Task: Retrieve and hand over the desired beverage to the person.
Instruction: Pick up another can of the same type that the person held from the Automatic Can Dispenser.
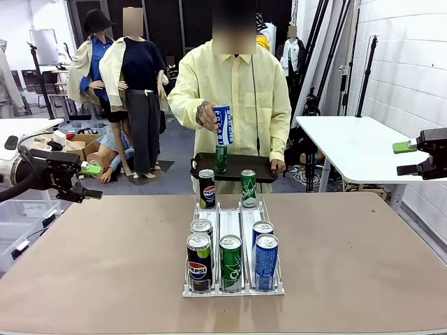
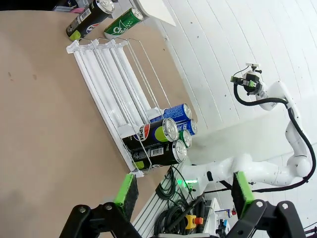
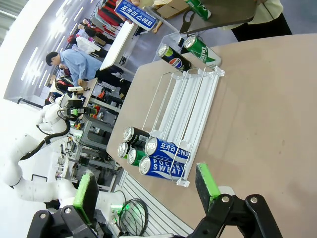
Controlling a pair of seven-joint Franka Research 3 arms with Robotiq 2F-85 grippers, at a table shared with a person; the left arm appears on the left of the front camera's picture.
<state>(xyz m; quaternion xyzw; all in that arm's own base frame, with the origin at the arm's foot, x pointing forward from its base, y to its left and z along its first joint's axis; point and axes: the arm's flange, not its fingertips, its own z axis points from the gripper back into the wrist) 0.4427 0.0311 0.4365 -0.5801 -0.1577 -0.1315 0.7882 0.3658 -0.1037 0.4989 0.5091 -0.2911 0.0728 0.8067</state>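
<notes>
The left gripper [image 1: 93, 183] hangs just off the table's left edge, its green-padded fingers [image 2: 126, 191] spread wide with nothing between them. The right gripper [image 1: 403, 158] is out past the table's right side and higher up, likewise spread wide and empty. Both are well apart from the white wire rack [image 1: 230, 216], which lies in the middle of the brown table [image 1: 105, 265] with its three lanes running near to far. At the rack's near end, two Pepsi cans [image 1: 199, 255] stand in the left lane, one green can [image 1: 230, 262] in the middle lane, and two blue cans [image 1: 266, 259] in the right lane. At its far end stand another Pepsi can [image 1: 207, 188] and a second green can [image 1: 248, 188]. Beyond the far edge stands the person [image 1: 237, 84] in a pale-yellow shirt. One hand [image 1: 206, 113] holds a blue Pocari Sweat can [image 1: 222, 124] upright at chest height. The other hand [image 1: 278, 167] holds a black tray [image 1: 244, 167], on which a third green can [image 1: 221, 159] stands directly below the raised blue one.
</notes>
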